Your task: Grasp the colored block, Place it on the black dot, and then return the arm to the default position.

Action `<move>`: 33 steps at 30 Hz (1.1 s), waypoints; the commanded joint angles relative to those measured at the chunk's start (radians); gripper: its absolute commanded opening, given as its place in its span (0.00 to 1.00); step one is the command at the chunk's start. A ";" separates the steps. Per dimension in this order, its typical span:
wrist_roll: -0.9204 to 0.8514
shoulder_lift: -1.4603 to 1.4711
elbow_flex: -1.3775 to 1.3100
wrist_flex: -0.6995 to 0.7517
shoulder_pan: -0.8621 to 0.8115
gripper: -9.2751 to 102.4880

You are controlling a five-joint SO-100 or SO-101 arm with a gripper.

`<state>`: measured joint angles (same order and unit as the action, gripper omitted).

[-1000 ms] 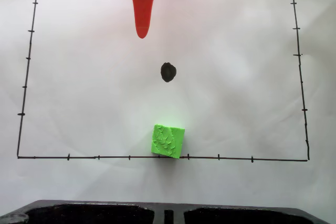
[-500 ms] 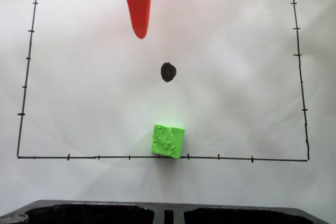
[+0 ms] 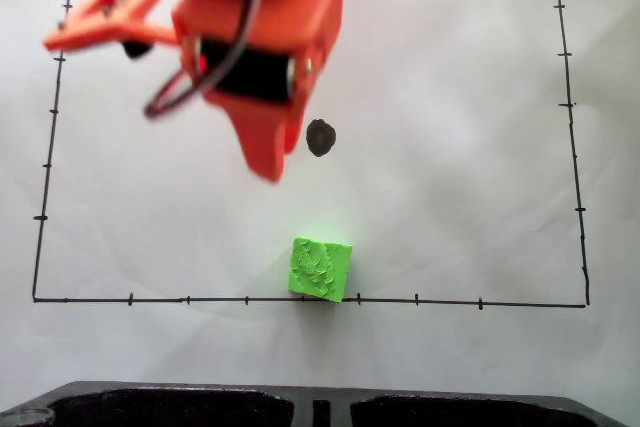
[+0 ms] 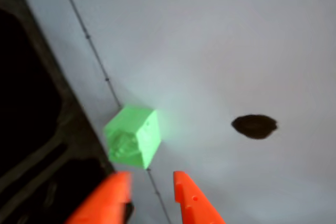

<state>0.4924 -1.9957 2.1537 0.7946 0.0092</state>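
— Orange plastic at the top left of the fixed view: that is the arm point(image 3: 250, 37), with a black servo set in it and dark wires looping off its left side. Its tapered finger points down the sheet, tip just left of the black dot point(image 3: 320, 137).

— And the claw?

— In the wrist view the claw point(image 4: 153, 188) comes in from the bottom edge as two orange fingertips point(image 4: 186, 195) with a clear gap of white paper between them, so they stand apart and grip nothing.

— Where is the colored block?

— The colored block point(image 3: 320, 268) sits low in the drawn rectangle in the fixed view, its lower edge touching the bottom border line point(image 3: 480, 304), well apart from the dot and below it. Its top face is rough and bumpy. In the wrist view the block point(image 4: 132, 136) lies just above the fingertips and slightly left of the gap, apart from both, with the dot point(image 4: 254, 126) off to its right.

— Any writing or labels?

— None readable. The white paper point(image 3: 450, 197) on the tabletop carries only the hand-drawn border with short tick marks and the marker blot. A dark moulded tray point(image 3: 200, 405) runs along the bottom edge of the fixed view.
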 commanded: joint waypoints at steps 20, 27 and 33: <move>0.049 0.362 -0.385 0.132 0.048 0.38; 0.032 0.437 -0.451 0.156 0.048 0.38; 0.006 0.512 -0.509 0.155 0.044 0.39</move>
<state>0.5031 -1.4880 1.7043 0.9511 0.0614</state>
